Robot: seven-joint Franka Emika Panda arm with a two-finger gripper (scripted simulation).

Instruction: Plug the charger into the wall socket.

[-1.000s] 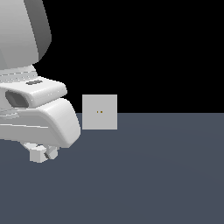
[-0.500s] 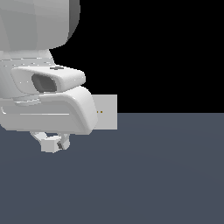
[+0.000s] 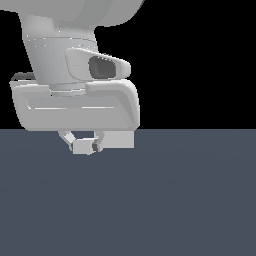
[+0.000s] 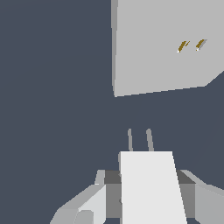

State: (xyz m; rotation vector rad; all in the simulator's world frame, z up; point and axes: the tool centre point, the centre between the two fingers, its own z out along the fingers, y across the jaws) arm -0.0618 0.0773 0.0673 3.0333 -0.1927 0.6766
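Gripper (image 3: 84, 145) clamps the charger (image 4: 151, 186) and has swung across since a second ago, now masking most of the wall socket (image 4: 164, 43). Prongs (image 4: 140, 140) face it, well apart; holes sit offset.

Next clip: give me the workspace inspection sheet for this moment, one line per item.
Surface: plain dark grey floor, bare where it shows.
Charger: off-white block held between the fingers, its two grey prongs pointing toward the socket, short of it with a gap between.
Wall socket: light-grey upright plate with two orange slots; in the exterior view only its lower strip shows below the arm.
Alignment: in the wrist view the prongs do not line up with the slots.
Clutter: nothing seen.
Gripper: shut on the charger, low over the floor.
Cables: nothing seen.
Surroundings: black background, nothing else seen.
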